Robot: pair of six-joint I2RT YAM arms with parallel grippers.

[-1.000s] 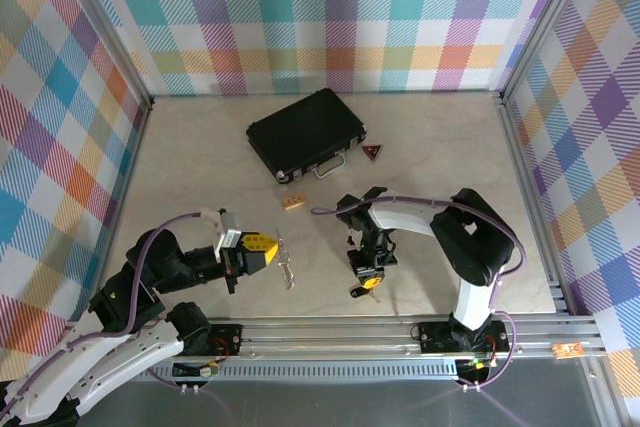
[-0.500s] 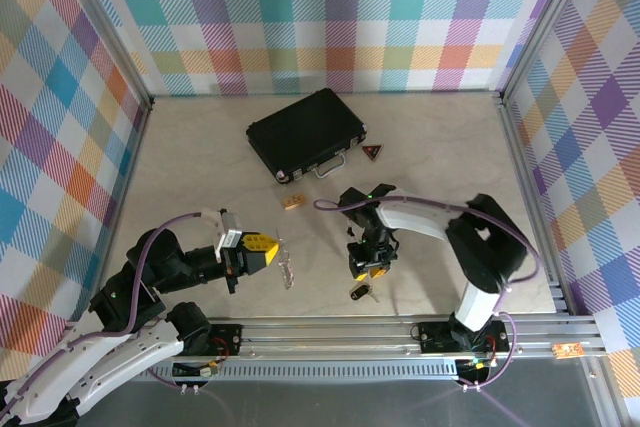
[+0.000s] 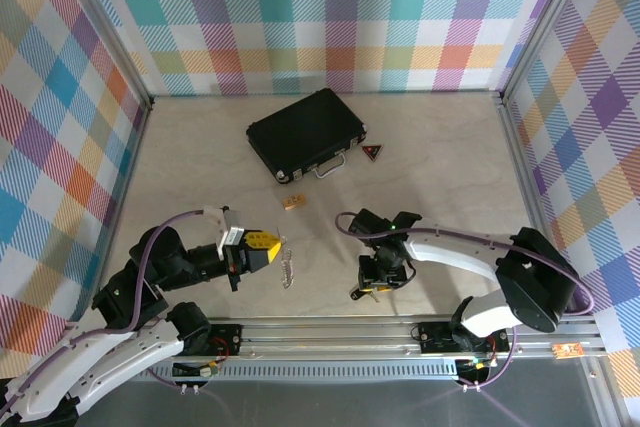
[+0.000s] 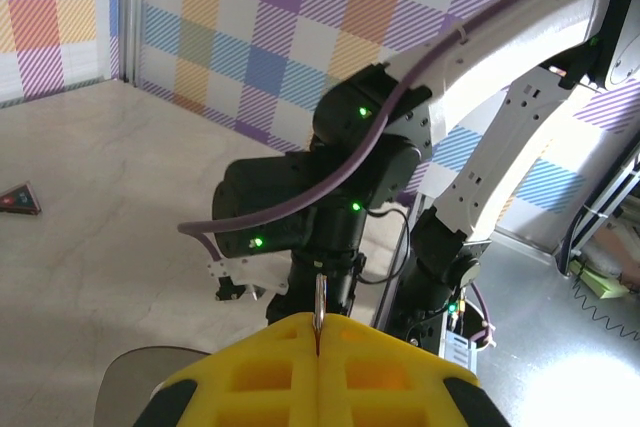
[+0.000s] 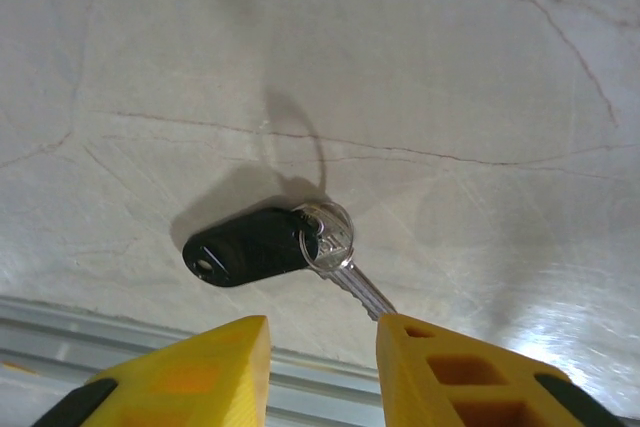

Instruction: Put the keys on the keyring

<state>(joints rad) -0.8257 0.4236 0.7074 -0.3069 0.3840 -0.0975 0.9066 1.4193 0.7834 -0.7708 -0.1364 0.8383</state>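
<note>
Right gripper (image 5: 322, 327) stands partly open and empty; the keys (image 5: 262, 255) lie on the table (image 5: 480, 67) just ahead of its fingertips. Left gripper (image 4: 318, 327) pinches tight a thin silvery edge, probably the keyring (image 3: 287, 267).

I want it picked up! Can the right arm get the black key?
Probably yes. The right gripper hangs open over the key, which lies alone on the bare table, nothing in between.
</note>
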